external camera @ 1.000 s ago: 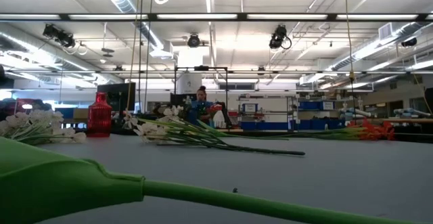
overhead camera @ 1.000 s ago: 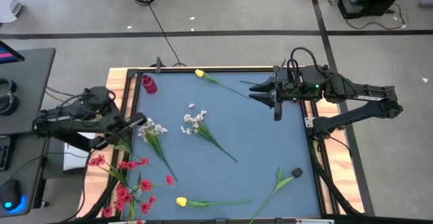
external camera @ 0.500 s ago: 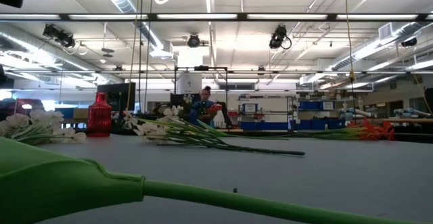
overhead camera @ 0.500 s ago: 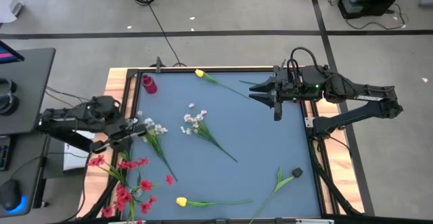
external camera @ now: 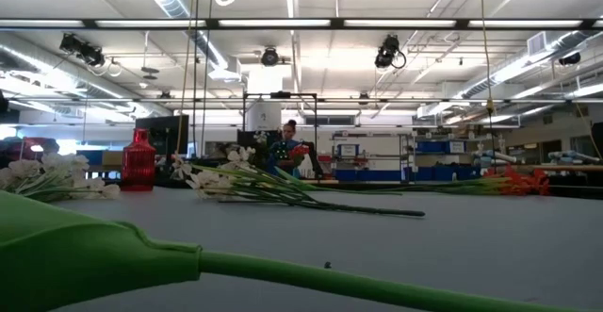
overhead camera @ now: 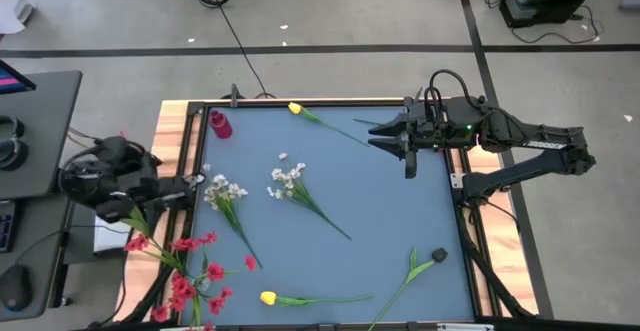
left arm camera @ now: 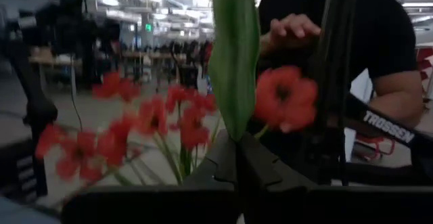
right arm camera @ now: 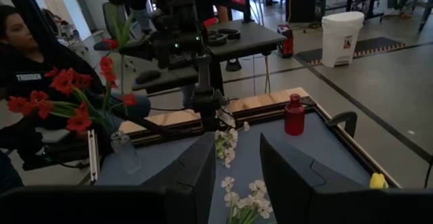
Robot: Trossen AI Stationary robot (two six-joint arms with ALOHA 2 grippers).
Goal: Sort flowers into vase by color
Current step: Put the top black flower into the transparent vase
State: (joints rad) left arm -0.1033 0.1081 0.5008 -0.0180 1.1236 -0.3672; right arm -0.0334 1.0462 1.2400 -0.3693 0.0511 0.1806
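My left arm (overhead camera: 110, 181) is drawn back at the table's left edge. Its gripper (left arm camera: 237, 143) is shut on a leafy stem with a dark bud, and separate red blossoms spread over the near-left corner (overhead camera: 200, 271). The small red vase (overhead camera: 220, 124) stands upright at the far left. Two white sprays (overhead camera: 225, 191) (overhead camera: 288, 179) lie mid-table. A yellow tulip (overhead camera: 296, 109) lies at the far edge and another (overhead camera: 268, 297) at the near edge. A dark-budded stem (overhead camera: 438, 256) lies near right. My right gripper (right arm camera: 237, 176) hovers open over the far right, nothing between its fingers. My left gripper pinches the leafy stem between its two fingers, which lie about level. The leaf stands up above the fingertips, and the red blossoms fan out beyond them. I cannot tell whether the leafy stem's lower end rests on the table.
A person in a black shirt (left arm camera: 379, 41) sits close beyond the near-left corner. A black desk (overhead camera: 40, 121) stands left of the table. A raised frame (overhead camera: 330, 101) rims the blue tabletop. A thick green stem (external camera: 283, 274) lies right before the low camera.
My left gripper has pulled back from beside the left white spray toward the table's left edge, turning as it went, and has stayed shut.
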